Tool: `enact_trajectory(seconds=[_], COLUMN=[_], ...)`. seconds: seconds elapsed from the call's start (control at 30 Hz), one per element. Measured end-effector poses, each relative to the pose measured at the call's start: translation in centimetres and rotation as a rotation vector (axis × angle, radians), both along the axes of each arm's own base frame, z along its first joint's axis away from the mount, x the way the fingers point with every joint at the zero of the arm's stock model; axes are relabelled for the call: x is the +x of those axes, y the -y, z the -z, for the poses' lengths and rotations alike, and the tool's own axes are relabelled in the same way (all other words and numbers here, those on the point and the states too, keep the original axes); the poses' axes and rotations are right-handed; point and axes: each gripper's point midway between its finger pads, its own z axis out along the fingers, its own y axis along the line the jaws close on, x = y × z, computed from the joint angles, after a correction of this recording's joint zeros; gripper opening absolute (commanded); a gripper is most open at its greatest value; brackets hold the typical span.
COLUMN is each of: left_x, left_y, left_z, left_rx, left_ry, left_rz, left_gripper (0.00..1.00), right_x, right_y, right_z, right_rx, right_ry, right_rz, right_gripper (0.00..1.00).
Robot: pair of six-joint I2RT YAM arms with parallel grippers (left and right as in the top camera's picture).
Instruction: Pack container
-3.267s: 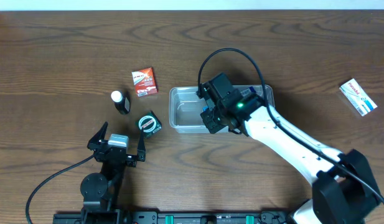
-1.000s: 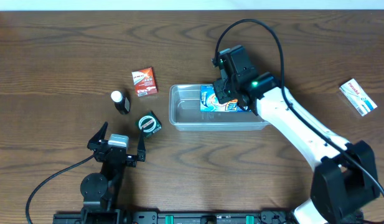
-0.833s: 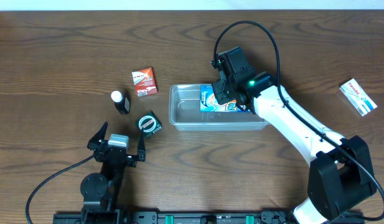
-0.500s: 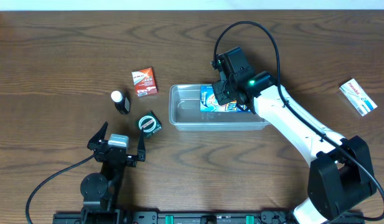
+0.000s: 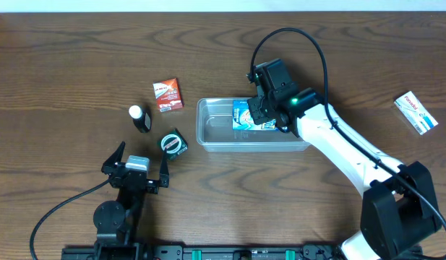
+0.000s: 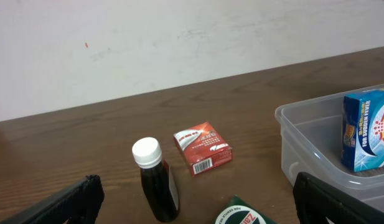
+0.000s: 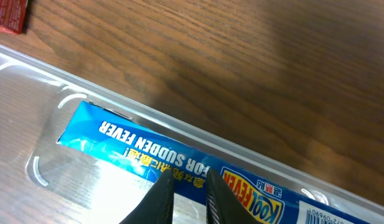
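Right jaws (image 5: 254, 114) (image 7: 187, 190): moved from the lower middle of the container (image 5: 212, 128) (image 6: 304, 146) (image 7: 30, 106) up to its top edge since the earliest shot, and barely budged in the last second. They're pressed almost together with nothing pinched that I can make out.
Blue box (image 5: 241, 115) (image 6: 366, 127) (image 7: 111, 146): hidden at the start, now plainly inside the container, right under my right jaws. From the left wrist view it looks to be standing on a long edge. Can't tell if my fingertips touch it.
Container: middle of the overhead frame, sitting on the tabletop (image 5: 63, 58). Its left third is bare.
Left jaws (image 5: 139, 160) (image 6: 201, 205): spread wide, holding nothing, parked at the lower left of the overhead frame, same spot as before.
Still out, left side: red box (image 5: 168, 94) (image 6: 203, 147), dark bottle (image 5: 140, 118) (image 6: 155, 180) with a white cap, and black-and-green pack (image 5: 173, 143) (image 6: 241, 218), all left of the container and near each other.
Still out, right side: white-and-blue box (image 5: 416, 112), way over at the right edge, well apart from everything.
Progress: my guess is early days, one item in and four loose, if they're all meant to go in.
What's left: probably the left trio is for my left jaws and the far-right box for my right, but that's just me reading the layout.
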Motion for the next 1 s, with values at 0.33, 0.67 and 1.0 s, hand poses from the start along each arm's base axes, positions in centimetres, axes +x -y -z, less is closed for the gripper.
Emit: enact_trajectory(seconds=[0.33, 0.67, 1.0], left_x=[0.0, 0.0, 0.0], left_y=[0.0, 0.0, 0.0], left_z=[0.0, 0.0, 0.0], left_rx=[0.000, 0.000, 0.000], left_ry=[0.000, 0.000, 0.000], left_rz=[0.000, 0.000, 0.000], left_gripper=[0.98, 0.98, 0.98], right_x=[-1.8, -3.2, -7.4], right_y=[0.1, -0.2, 0.2], right_z=[0.4, 0.6, 1.1], right_rx=[0.017, 0.041, 0.063], right_ry=[-0.077, -0.137, -0.288], right_rz=[-0.003, -0.022, -0.056], right_gripper=[0.12, 0.15, 0.18])
